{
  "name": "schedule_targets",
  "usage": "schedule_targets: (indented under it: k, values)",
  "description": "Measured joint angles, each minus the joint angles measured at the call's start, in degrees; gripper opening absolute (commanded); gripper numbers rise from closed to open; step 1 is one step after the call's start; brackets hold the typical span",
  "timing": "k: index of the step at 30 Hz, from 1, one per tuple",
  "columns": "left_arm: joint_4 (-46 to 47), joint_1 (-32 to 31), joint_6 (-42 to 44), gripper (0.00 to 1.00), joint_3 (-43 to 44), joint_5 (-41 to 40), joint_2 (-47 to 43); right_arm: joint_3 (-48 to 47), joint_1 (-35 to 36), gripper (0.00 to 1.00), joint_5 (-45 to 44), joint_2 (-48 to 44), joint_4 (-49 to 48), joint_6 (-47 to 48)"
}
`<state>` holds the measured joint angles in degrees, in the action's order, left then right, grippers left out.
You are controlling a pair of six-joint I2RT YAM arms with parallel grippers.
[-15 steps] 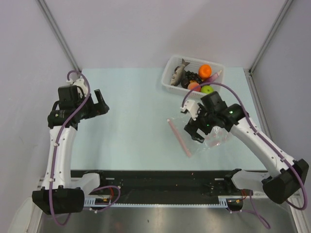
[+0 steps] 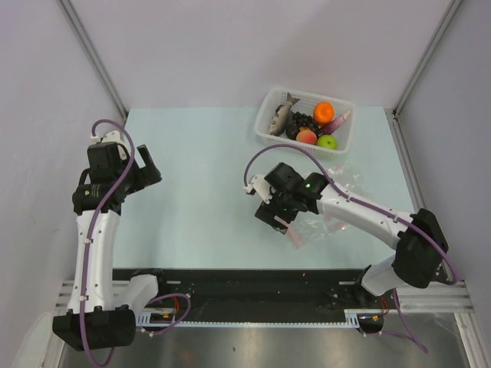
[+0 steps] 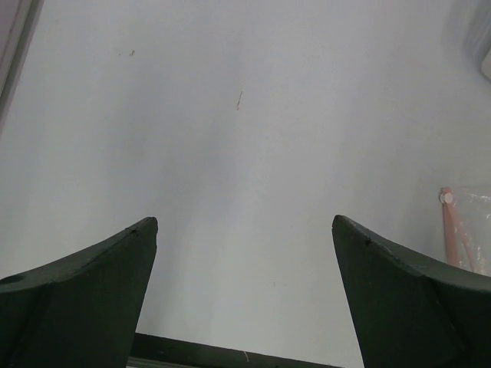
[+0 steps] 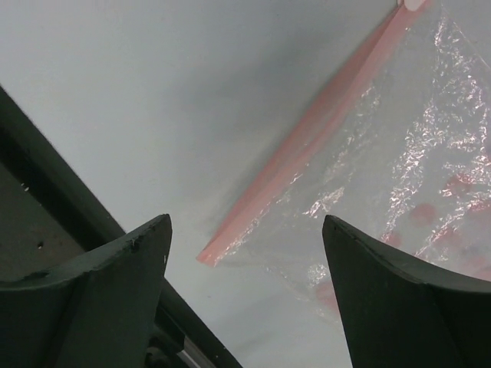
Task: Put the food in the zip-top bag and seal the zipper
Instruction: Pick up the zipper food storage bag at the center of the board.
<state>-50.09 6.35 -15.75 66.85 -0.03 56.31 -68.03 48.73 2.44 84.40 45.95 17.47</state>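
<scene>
The right gripper (image 2: 270, 215) (image 4: 245, 230) has its jaws spread wide. In the right wrist view, the thin pink-red zipper strip (image 4: 307, 146) (image 2: 294, 237) runs diagonally across the gap between the two dark fingers (image 4: 100, 291). Neither finger touches the strip. The strip forms one edge of the clear, crinkly zip-top bag (image 4: 399, 146) (image 2: 331, 218). The bag lies flat on the pale blue-green tabletop (image 2: 199, 176), in the right half and nearer the near edge than the far edge. It extends from the jaws toward the right edge.

The left gripper (image 2: 149, 170) (image 3: 245, 226) has its jaws fully spread. It is positioned over the tabletop close to the left edge, well apart from the bag.

The food sits in the white perforated plastic basket (image 2: 261, 129) at the far edge, toward the far right corner:
- orange ball (image 2: 324, 112)
- green apple (image 2: 327, 142)
- peach-red fruit (image 2: 307, 136)
- dark grape cluster (image 2: 301, 123)
- grey fish (image 2: 281, 115)
- pink piece (image 2: 341, 120)

The basket stands apart from the bag.
</scene>
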Motion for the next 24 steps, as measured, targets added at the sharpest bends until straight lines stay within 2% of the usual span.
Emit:
schedule_targets:
  k: [1, 4, 11, 15, 20, 23, 24]
  values:
    - [0.0, 0.1, -0.3, 1.00, 0.0, 0.0, 0.0, 0.1, 0.3, 0.77, -0.8, 0.9, -0.6, -0.5]
    - [0.1, 0.2, -0.8, 1.00, 0.0, -0.1, -0.2, 0.1, 0.5, 0.73, -4.6, 4.6, -2.7, -1.4]
    - [1.7, 0.2, -1.1, 1.00, -2.1, -1.2, -1.6, -0.5, 0.3, 0.70, -11.2, 13.7, -6.1, -2.4]
    - [2.0, 0.3, -1.3, 1.00, -2.8, -2.0, -1.6, -2.7, -0.1, 0.58, -13.3, 17.4, -7.2, -2.6]
    - [2.4, 0.4, -1.4, 1.00, -3.4, -2.6, -1.7, -3.3, -0.6, 0.52, -15.7, 19.8, -8.6, -2.5]
    - [2.4, 0.5, -1.4, 1.00, -3.4, -2.8, -1.7, -3.2, -0.9, 0.41, -16.7, 20.6, -8.6, -2.4]
    - [2.4, 0.6, -1.4, 1.00, -3.4, -2.8, -1.6, -3.2, -0.9, 0.34, -16.9, 20.8, -8.6, -2.4]
